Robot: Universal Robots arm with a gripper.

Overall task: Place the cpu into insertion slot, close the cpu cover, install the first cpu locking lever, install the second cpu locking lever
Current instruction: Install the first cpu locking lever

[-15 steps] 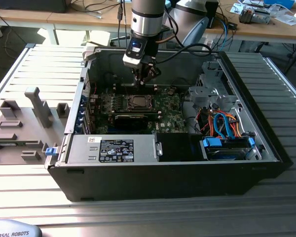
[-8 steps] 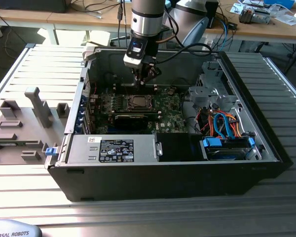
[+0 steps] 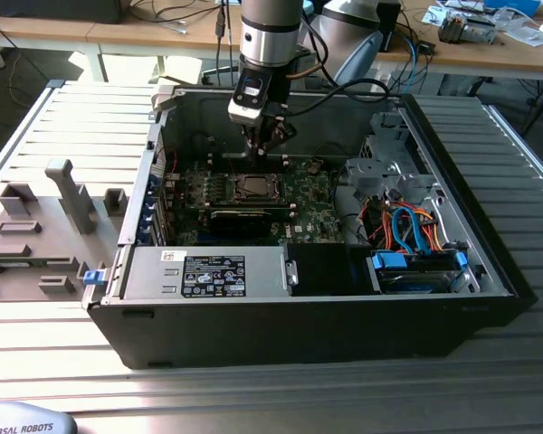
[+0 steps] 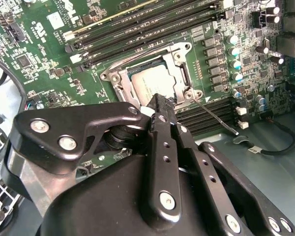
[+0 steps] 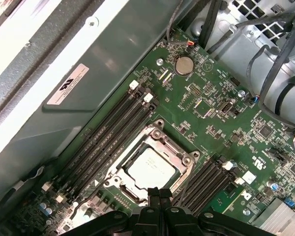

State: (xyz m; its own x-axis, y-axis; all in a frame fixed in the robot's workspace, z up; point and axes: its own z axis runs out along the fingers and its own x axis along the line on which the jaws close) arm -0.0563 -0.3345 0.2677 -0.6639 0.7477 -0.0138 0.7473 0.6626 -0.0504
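The claw (image 4: 160,102) is pinched narrow, its fingers together with nothing between them. Its tip hovers several centimetres above the socket, clear of it. Below the tip, the cpu (image 4: 148,82) lies flat in the socket, and the cpu cover (image 4: 178,66) lies down around it, framing its grey top. One thin locking lever (image 4: 217,117) juts out from the socket corner across the nearest bank of memory slots (image 5: 201,179), apparently unlatched.

The likely trouble is a slip. The tip is narrow and the lever thin and springy, so an off-line push could send the claw skidding onto the green board or scraping the cover.

I count one claw, one cpu, one cover, one lever clearly seen, and two banks of memory slots. All sit in one open computer case (image 3: 281,334) on the slatted tabletop (image 3: 90,117).
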